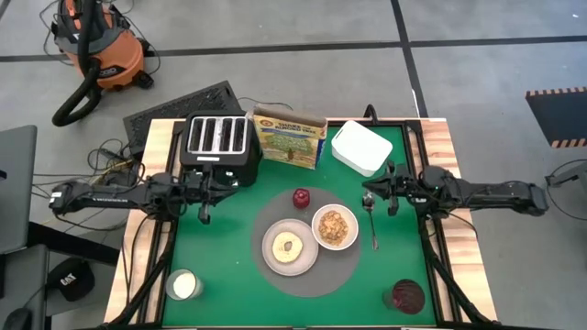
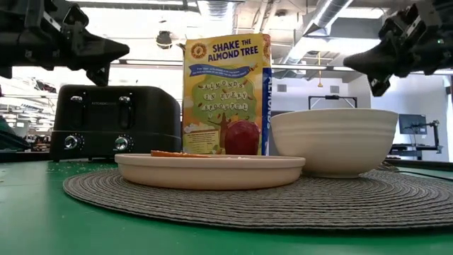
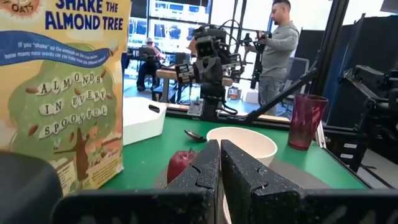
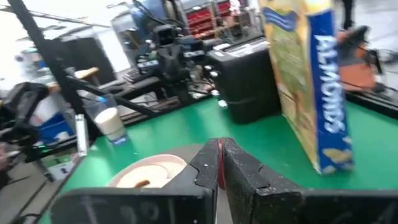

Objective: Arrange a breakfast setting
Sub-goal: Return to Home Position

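A round pale plate [image 1: 291, 247] with a round toasted bread piece [image 1: 292, 245] lies on a grey round placemat [image 1: 316, 275]. A white bowl [image 1: 335, 227] of brown cereal stands on the mat at the plate's far right. A dark-red fruit [image 1: 301, 198] stands at the mat's far edge. A metal spoon [image 1: 371, 218] lies on the green table, right of the bowl. My left gripper [image 1: 242, 180] hovers shut and empty in front of the toaster. My right gripper [image 1: 369, 191] hovers shut and empty above the spoon's far end.
A black four-slot toaster [image 1: 218, 142], a cereal box [image 1: 289, 137] and a white square container [image 1: 361, 147] stand along the far edge. A glass of milk [image 1: 183, 284] stands near left, a dark-red cup [image 1: 408, 295] near right. People show in the room beyond [image 3: 278, 43].
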